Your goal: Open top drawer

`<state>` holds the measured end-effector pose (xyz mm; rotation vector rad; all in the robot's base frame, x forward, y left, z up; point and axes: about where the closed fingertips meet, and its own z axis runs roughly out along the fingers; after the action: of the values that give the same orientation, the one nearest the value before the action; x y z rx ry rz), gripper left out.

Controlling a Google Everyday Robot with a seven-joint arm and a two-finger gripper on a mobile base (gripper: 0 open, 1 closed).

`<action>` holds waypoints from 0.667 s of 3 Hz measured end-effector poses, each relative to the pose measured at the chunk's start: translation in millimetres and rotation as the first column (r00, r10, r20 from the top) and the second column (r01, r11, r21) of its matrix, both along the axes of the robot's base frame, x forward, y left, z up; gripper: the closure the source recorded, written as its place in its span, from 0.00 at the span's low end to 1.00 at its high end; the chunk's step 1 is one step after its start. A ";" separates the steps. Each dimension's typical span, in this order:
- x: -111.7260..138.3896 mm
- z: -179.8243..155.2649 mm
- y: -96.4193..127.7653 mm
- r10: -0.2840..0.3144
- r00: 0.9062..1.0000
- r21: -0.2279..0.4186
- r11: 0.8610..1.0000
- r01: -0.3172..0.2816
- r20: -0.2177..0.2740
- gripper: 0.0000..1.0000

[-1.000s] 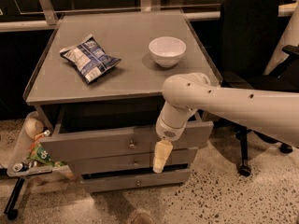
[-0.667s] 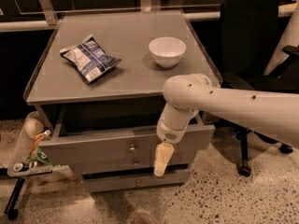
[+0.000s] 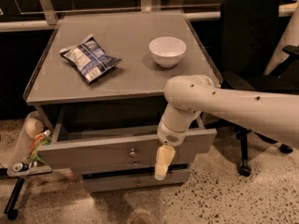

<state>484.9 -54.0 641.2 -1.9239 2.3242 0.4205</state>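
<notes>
**Top drawer partly out**

The top drawer stands partly out from under the desk, grey inside showing. The gripper hangs before its front, just right of the knob — placed, I judge, for pulling — whether open or closed, I cannot tell.

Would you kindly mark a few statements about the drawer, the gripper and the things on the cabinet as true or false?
1. The top drawer is pulled partly out. True.
2. The white bowl sits inside the drawer. False: it stands on the cabinet top.
3. The gripper hangs before the drawer front, right of the knob in the view. True.
4. The chip bag lies right of the bowl. False: it lies to its left in the view.
</notes>
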 end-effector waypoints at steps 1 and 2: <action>0.0 0.0 0.0 0.000 1.000 0.000 1.000 0.000 0.000 0.00; 5.6 -7.1 0.4 -0.001 1.000 0.003 1.000 0.001 -0.026 0.00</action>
<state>490.5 -53.6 634.1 -1.9273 2.3391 0.4512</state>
